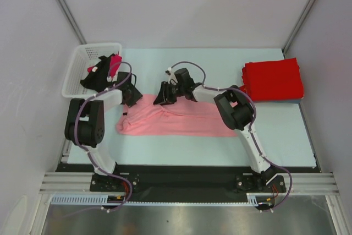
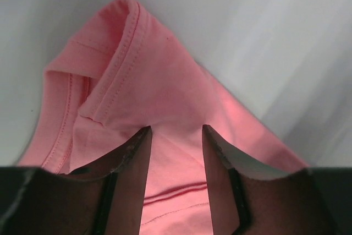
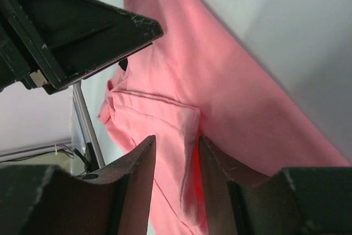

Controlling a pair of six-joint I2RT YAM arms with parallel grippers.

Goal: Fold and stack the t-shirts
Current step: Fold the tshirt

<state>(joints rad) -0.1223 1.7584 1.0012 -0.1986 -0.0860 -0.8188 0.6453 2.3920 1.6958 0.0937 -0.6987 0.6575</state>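
Note:
A salmon pink t-shirt [image 1: 181, 120] lies as a long band across the table's middle. My left gripper [image 1: 132, 95] hangs over its upper left corner. In the left wrist view its fingers [image 2: 131, 160] stand apart with the pink cloth [image 2: 165, 86] and a hem seam showing between them. My right gripper [image 1: 164, 95] is at the shirt's upper edge. Its fingers [image 3: 137, 163] stand apart around a fold of the pink cloth [image 3: 181, 136]. Folded red t-shirts [image 1: 272, 80] are stacked at the back right. Another red shirt [image 1: 114, 61] sticks out of the basket.
A white lattice basket [image 1: 77, 70] stands at the back left, beside the left arm. The table's right edge runs next to the red stack. White walls close in the back and both sides.

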